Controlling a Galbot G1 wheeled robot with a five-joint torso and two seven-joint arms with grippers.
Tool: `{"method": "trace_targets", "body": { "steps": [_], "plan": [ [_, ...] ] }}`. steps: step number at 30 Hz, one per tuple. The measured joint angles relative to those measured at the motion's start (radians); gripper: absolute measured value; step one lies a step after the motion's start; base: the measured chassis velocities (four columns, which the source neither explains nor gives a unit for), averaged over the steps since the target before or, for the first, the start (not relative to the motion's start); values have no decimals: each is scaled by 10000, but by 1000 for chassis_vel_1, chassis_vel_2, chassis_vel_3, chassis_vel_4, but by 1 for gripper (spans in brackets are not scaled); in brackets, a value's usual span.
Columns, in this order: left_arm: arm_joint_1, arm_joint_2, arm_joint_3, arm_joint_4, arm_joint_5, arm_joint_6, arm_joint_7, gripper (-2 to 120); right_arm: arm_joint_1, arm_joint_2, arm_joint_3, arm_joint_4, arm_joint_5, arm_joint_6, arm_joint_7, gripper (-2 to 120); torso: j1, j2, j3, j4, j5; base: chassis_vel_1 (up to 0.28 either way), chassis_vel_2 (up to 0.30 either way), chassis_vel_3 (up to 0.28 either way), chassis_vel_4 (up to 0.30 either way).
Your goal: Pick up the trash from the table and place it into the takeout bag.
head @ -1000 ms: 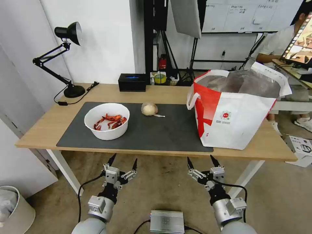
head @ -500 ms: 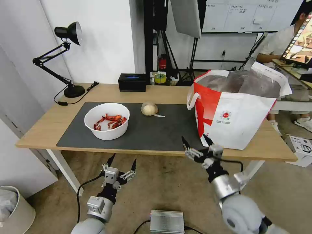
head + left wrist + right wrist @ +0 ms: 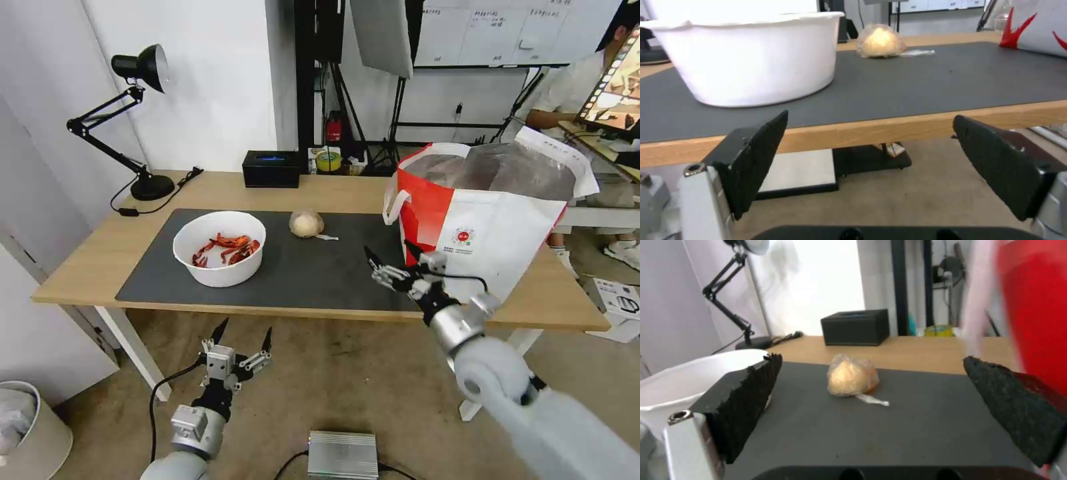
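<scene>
On the dark grey mat (image 3: 300,273) of the wooden table (image 3: 93,260) stand a white bowl (image 3: 219,248) of red crayfish shells and a tan wrapped ball (image 3: 307,223). At the table's right end stands the red-and-white takeout bag (image 3: 480,227), open at the top with foil lining. My right gripper (image 3: 390,257) is open above the mat's right part, just left of the bag and facing the ball (image 3: 852,378). Low in front of the table, below its front edge, my left gripper (image 3: 241,331) is open, facing the bowl (image 3: 746,56).
A black desk lamp (image 3: 130,120) stands at the table's back left and a black box (image 3: 271,169) at the back middle. A person sits at a desk behind the bag at the right. A grey metal box (image 3: 343,455) lies on the floor.
My right arm has risen from below the table edge and reached forward over the mat beside the bag. The left gripper has sunk slightly.
</scene>
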Motion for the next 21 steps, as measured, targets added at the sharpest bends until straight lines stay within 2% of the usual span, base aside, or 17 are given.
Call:
{"method": "trace_targets", "body": {
  "steps": [2,5,8,11,13,18,21],
  "plan": [
    [90,-38,-101,-10,1,-13,-4,100,616,203,-502,-489,29,-137,19,100,0,0,0,-1,-2,0,0,0,0],
    [144,-77,-155,-10,6,-31,-5,100,933,364,-733,-739,55,-244,50,100,1,0,0,-1,-1,0,0,0,0],
    [268,-207,-273,-11,35,-72,-7,100,2001,857,-1381,-1471,190,-711,232,100,0,0,0,0,-3,0,0,0,0],
    [272,-218,-297,-11,37,-72,-7,100,2319,1011,-1572,-1690,204,-835,336,100,0,0,0,-1,-4,0,0,0,0],
    [241,-186,-556,3,-82,-73,-46,100,3770,1831,-2358,-3060,106,-1363,742,100,0,0,0,-1,-4,0,0,0,0],
    [327,-211,-674,-21,-106,-73,-48,100,4471,2346,-2687,-3993,132,-1565,759,100,-1,1,-1,-1,-3,0,0,0,0],
    [404,-268,-753,-54,-107,-86,-49,100,5100,2974,-2899,-5023,189,-1830,749,100,-1,1,-1,0,-3,0,0,0,0]
  ]
}}
